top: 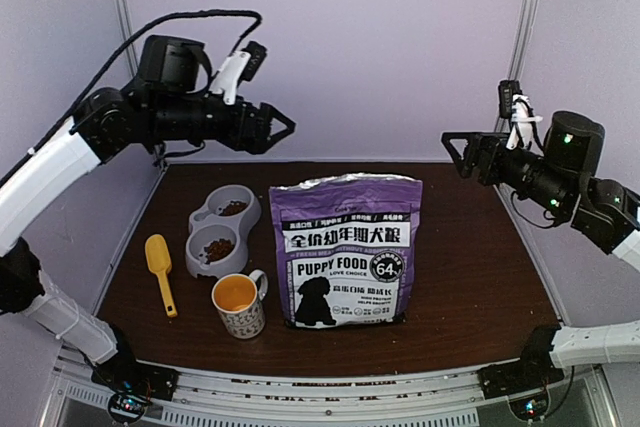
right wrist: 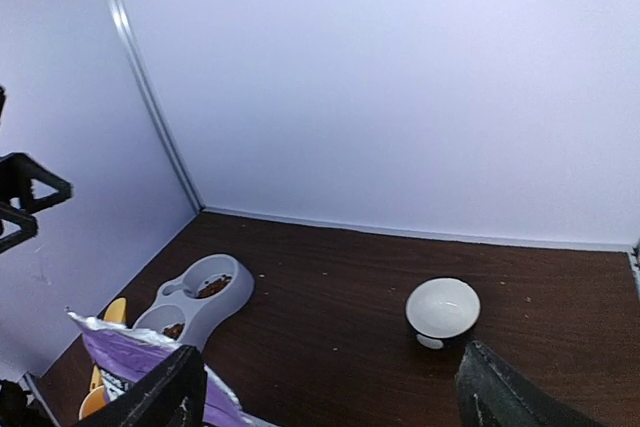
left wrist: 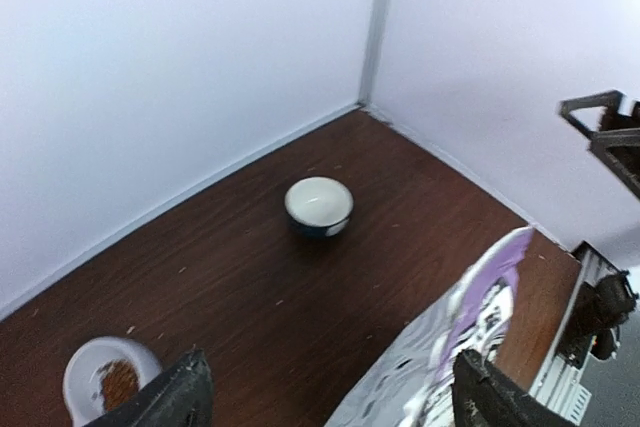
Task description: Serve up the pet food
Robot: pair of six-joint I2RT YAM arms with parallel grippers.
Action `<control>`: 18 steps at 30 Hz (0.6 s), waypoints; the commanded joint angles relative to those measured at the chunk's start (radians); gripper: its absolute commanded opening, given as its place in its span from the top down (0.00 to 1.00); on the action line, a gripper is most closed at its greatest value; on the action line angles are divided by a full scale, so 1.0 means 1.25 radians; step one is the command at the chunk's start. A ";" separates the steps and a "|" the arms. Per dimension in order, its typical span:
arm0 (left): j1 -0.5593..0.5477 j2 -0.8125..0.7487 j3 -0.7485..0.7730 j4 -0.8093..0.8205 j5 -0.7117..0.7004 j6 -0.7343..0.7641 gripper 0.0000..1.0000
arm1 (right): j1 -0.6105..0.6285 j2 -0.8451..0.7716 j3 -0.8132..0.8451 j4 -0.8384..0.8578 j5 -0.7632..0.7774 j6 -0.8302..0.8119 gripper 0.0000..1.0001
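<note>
The purple "PUPPY FOOD" bag (top: 347,252) stands upright at the table's middle, its top closed. Brown kibble (top: 234,208) lies in both wells of a grey double feeder (top: 222,230) to the bag's left. The kibble also shows in the left wrist view (left wrist: 118,379) and the right wrist view (right wrist: 212,287). My left gripper (top: 285,127) is open and empty, high above the feeder and the table's back left. My right gripper (top: 455,152) is open and empty, high at the right. In the wrist views both grippers (left wrist: 335,402) (right wrist: 330,397) stand wide open with nothing between the fingers.
A yellow scoop (top: 160,269) lies left of the feeder. A patterned mug with an orange inside (top: 240,304) stands in front of it. A small white bowl (left wrist: 319,205) (right wrist: 442,309) sits behind the bag, hidden in the top view. White walls enclose the back and sides.
</note>
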 commanded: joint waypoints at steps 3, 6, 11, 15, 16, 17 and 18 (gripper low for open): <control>0.258 -0.303 -0.290 -0.037 -0.136 -0.108 0.09 | -0.147 -0.037 -0.023 -0.190 0.059 0.050 0.11; 0.398 -0.494 -0.428 -0.032 -0.150 -0.104 0.02 | -0.238 -0.070 -0.085 -0.201 0.017 0.059 0.10; 0.644 -0.637 -0.553 -0.074 -0.089 -0.073 0.02 | -0.377 -0.109 -0.196 -0.180 -0.039 0.071 0.09; 0.753 -0.595 -0.655 0.002 -0.028 -0.084 0.02 | -0.453 -0.130 -0.287 -0.117 -0.061 0.088 0.09; 0.771 -0.587 -0.684 0.032 -0.032 -0.088 0.02 | -0.464 -0.136 -0.310 -0.096 -0.055 0.093 0.09; 0.789 -0.581 -0.713 0.068 -0.044 -0.095 0.02 | -0.471 -0.143 -0.334 -0.075 -0.049 0.096 0.10; 0.805 -0.579 -0.746 0.106 -0.064 -0.104 0.02 | -0.477 -0.152 -0.355 -0.049 -0.038 0.097 0.09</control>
